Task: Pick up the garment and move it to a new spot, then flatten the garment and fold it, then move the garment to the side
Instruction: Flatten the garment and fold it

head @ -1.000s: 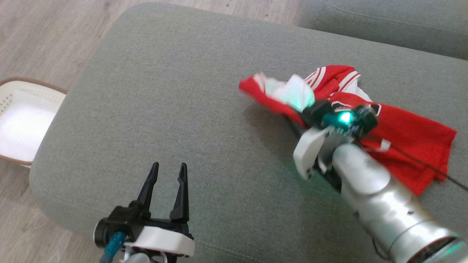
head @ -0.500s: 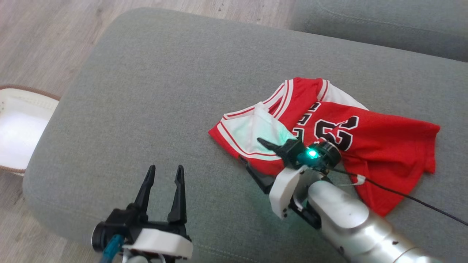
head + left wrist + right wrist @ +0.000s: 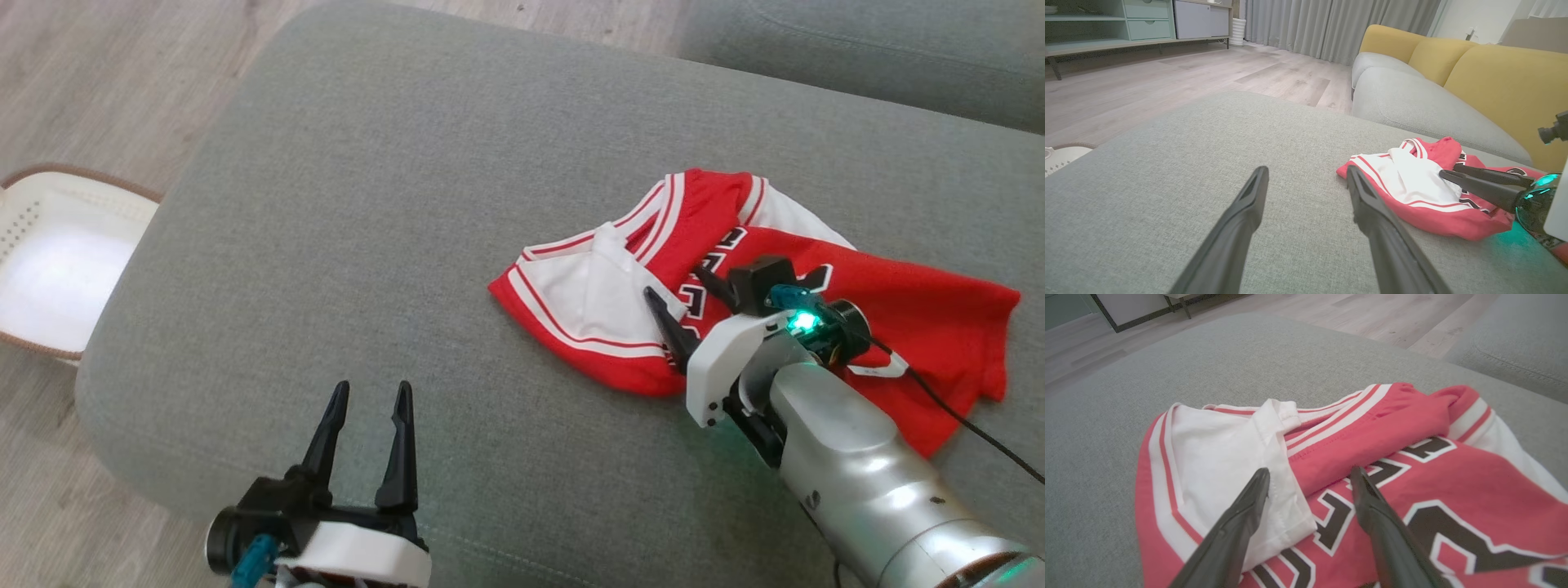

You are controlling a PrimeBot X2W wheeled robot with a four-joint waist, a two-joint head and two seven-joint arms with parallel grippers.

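the red jersey (image 3: 588, 302) is lying crumpled on the right of the grey sofa cushion (image 3: 367, 204). the right gripper (image 3: 675, 282) is hovering over it, released and empty. the left gripper (image 3: 373, 385) is sitting open, near left. flattening seems to be starting, so the next move is likely calling for pinching the folded-over white part with the right gripper and pulling it out.

The garment (image 3: 939, 318) was soft red and white cloth. The sofa seat (image 3: 408, 204) was rough grey woven cloth. The floor (image 3: 98, 82) looked like smooth wood. The left fingers (image 3: 397, 449) and right fingers (image 3: 665, 327) looked like dull black plastic. The right forearm (image 3: 849, 457) was shiny silver metal.
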